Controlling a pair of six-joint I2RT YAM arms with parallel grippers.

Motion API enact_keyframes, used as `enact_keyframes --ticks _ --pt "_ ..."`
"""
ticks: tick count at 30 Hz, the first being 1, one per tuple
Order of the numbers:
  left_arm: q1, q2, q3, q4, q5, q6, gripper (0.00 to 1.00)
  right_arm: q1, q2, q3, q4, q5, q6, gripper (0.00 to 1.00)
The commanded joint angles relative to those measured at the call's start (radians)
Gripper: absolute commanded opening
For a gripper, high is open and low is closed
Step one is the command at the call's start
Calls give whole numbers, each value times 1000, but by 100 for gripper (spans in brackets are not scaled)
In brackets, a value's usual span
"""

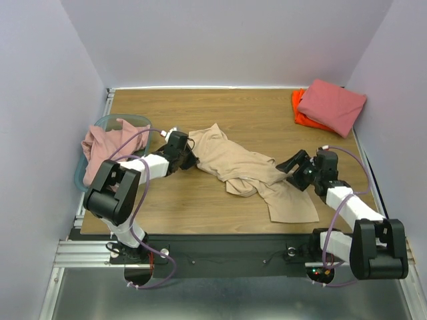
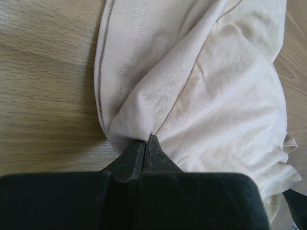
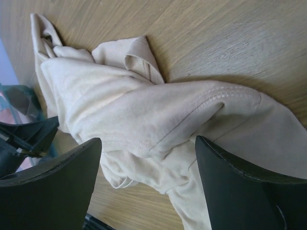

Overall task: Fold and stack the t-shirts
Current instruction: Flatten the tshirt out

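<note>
One tan t-shirt (image 1: pixel 233 167) lies crumpled mid-frame on the desk (image 1: pixel 267 113). Left hand (image 2: pixel 144 143) is clamped on a thin pinch of its edge; right hand (image 3: pixel 147 143) gapes wide over a twisted fold. Risk: the pinch slips under tension, or the right hand gathers several layers, locking the twist.
</note>
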Motion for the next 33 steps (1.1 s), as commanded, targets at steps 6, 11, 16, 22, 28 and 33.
enact_keyframes --ticks 6,11,16,22,28,33 --pt "-3 -49 -19 0 -25 0 0 53 123 20 136 81 15 71" --pt "-3 -41 -8 -1 -13 3 0 59 135 27 165 123 18 30" --pt "-3 -85 3 -13 7 18 0 59 123 89 159 123 -41 0" --pt "-8 -341 27 -81 7 49 0 59 -55 192 69 101 -97 0" --pt "-19 -628 221 -245 -59 150 0 60 -291 468 -169 152 -161 0" --pt "-20 -756 400 -332 -45 212 0 60 -374 732 -283 161 -190 0"
